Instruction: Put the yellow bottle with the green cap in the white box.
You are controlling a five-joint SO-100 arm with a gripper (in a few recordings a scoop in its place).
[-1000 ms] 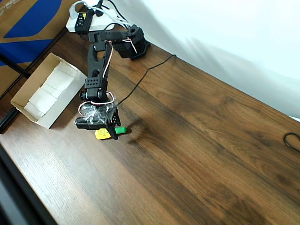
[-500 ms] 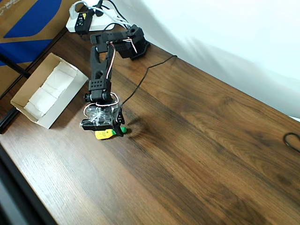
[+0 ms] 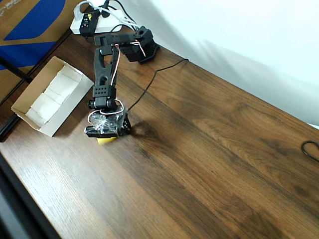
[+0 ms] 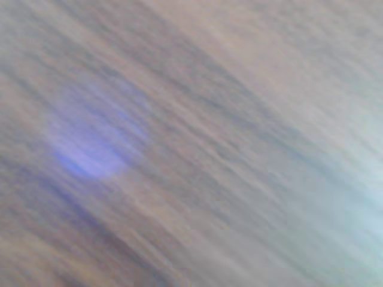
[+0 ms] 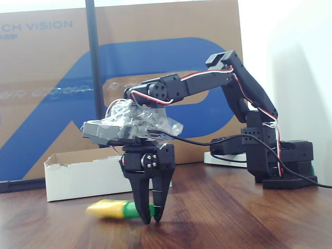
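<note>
In the fixed view the bottle [image 5: 111, 208] lies on its side on the table [image 5: 233, 223], green cap [image 5: 132, 210] toward the end effector [image 5: 149, 218]. The end effector's fingers point down, tips nearly together around the cap, touching the table. Behind, near the table's left edge, sits the box [image 3: 47, 97], well apart.

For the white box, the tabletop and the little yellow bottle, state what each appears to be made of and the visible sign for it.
White box: probably cardboard, matt white, with tan raw edges along its rim.
Tabletop: wood or a wood-look laminate, dark brown with streaked grain and a slight sheen.
Yellow bottle: likely plastic, smooth and opaque, with a bright green cap; too small to be sure.
</note>
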